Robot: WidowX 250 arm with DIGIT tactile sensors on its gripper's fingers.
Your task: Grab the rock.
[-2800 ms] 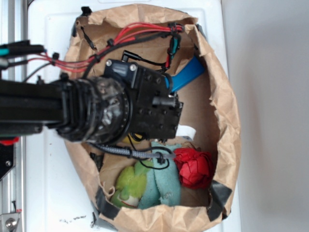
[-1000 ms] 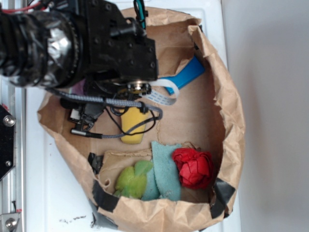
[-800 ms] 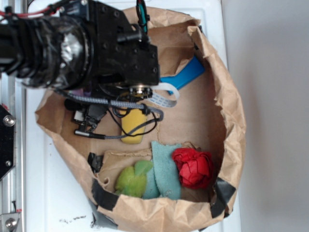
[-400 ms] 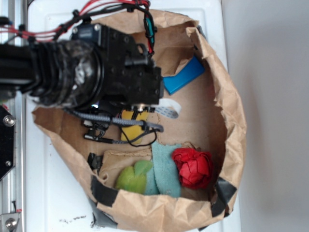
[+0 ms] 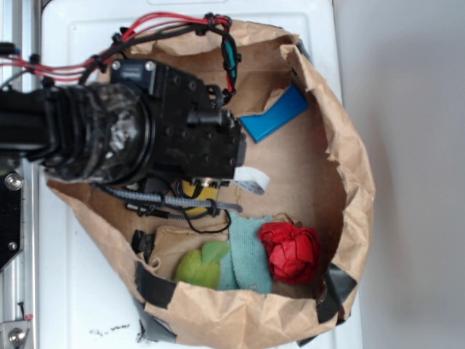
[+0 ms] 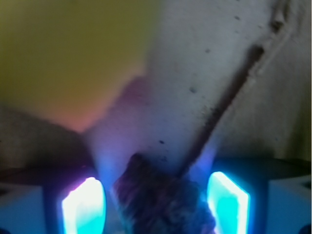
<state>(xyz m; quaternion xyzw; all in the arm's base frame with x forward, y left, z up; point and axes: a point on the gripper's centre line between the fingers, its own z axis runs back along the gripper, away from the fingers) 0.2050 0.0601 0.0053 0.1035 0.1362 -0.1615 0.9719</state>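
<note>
Inside the paper bag point(image 5: 349, 167): one rock point(image 6: 163, 200), one yellow sponge point(image 5: 195, 190), one blue block point(image 5: 275, 115), one red cloth ball point(image 5: 290, 251), one teal cloth point(image 5: 249, 254), one green toy point(image 5: 200, 265)

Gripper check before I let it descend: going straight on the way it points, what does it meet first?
Probably the rock, lying between the open gripper fingers in the wrist view; depth is unclear.

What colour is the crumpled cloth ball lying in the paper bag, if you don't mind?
Red; the cloth ball shows best in the exterior view.
</note>
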